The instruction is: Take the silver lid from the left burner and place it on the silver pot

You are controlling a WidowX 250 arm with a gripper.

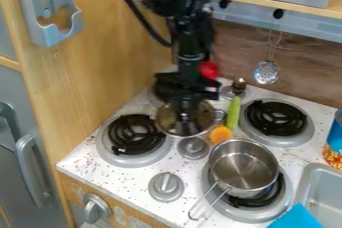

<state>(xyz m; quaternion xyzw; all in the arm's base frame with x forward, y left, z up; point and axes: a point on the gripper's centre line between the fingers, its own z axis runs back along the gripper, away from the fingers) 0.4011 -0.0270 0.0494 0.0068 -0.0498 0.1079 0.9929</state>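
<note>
The black gripper (183, 117) hangs down over the back left of the stove top. Right at it is a round, brownish thing with a metal rim (201, 121), like a lid or a shallow pan, partly covered by the gripper; whether it is held I cannot tell. Just to its right lie a long green vegetable-like toy (233, 113) and an orange piece (220, 134). A silver saucepan (242, 167) stands on the front right burner, its wire handle pointing to the lower left. Something red (209, 70) shows behind the arm.
Black coil burners sit at left (135, 134) and back right (276, 118). A grey sink (322, 184), blue cloth-like piece (297, 217) and can (334, 142) are at right. A slotted spoon (266, 72) hangs on the back wall; a wooden panel (93, 82) rises at left.
</note>
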